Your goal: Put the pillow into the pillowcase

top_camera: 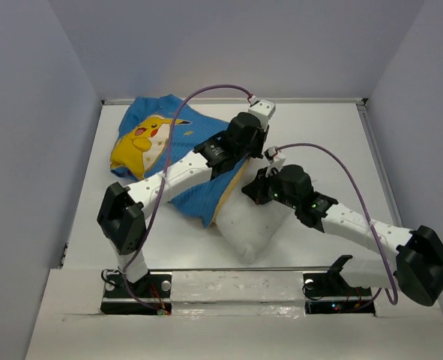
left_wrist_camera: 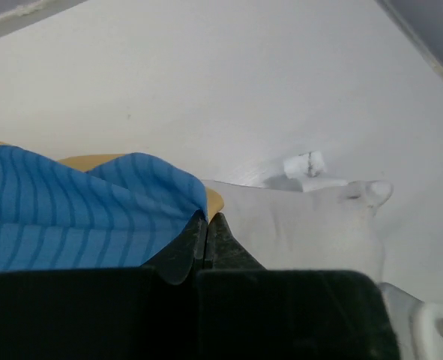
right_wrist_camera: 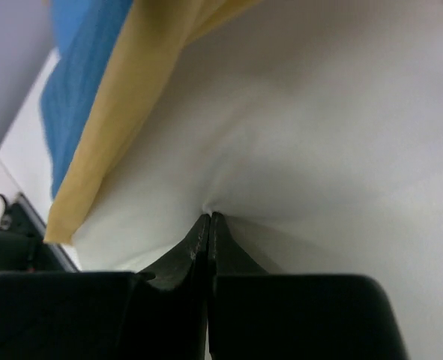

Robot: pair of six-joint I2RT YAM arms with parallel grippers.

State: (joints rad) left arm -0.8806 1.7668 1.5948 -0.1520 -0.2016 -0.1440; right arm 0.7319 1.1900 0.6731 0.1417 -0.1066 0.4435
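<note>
Now the left end effector (left_wrist_camera: 208, 219) pinches the pillowcase (top_camera: 195, 196) hem; the right end effector (right_wrist_camera: 208, 217) pinches the pillow (top_camera: 251, 229), which is held up, partly sleeved, its long axis pointing far-left into the opening.

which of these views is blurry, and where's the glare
top external: even light, glare on the shiny strip at the near edge; left wrist: pillowcase stripes fairly sharp, left gripper almost black; right wrist: pillow very close and soft, cloth edge at upper left blurred

Ribbed cloth pillowcase (left_wrist_camera: 71, 217), matt cloth pillow (right_wrist_camera: 318, 135)
</note>
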